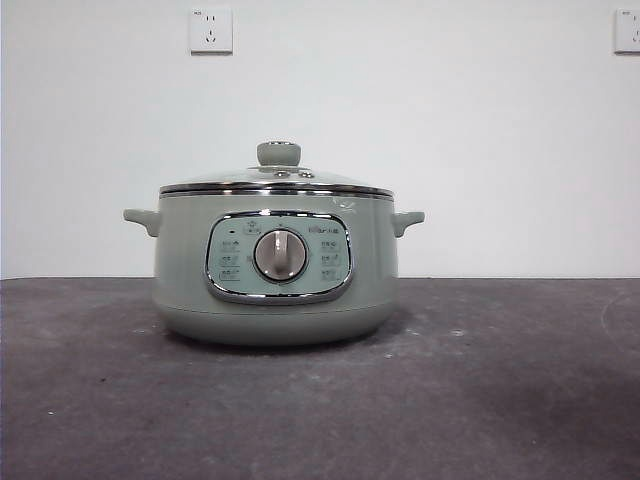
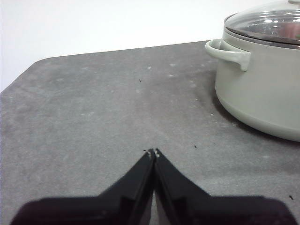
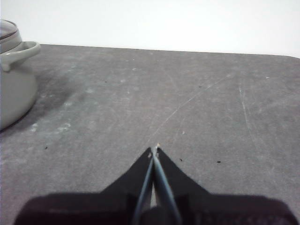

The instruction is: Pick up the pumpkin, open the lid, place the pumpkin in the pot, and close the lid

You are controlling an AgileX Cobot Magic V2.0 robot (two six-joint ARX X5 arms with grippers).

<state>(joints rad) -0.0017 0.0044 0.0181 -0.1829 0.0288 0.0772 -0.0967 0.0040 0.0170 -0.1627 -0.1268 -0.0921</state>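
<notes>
Dark grey table [image 1: 500,400] runs wide across the room, white wall [image 1: 450,130] behind w/ two sockets up high. Big sage-green pot [image 1: 275,290] sits mid-table, upright, control panel facing front, silver dial [image 1: 280,255] in the centre, small handle on each side. Glass lid [image 1: 275,183] is on the pot, seated flat on the rim, green knob [image 1: 279,153] on top. Pumpkin: can't see it in any view; through the glass nothing clear enough to tell. Left gripper [image 2: 154,153] hangs low over bare table, jaws pressed together, tips touching, holding nothing, pot near it. Right gripper [image 3: 155,150] likewise, jaws closed tip to tip, empty, pot well apart from it.
</notes>
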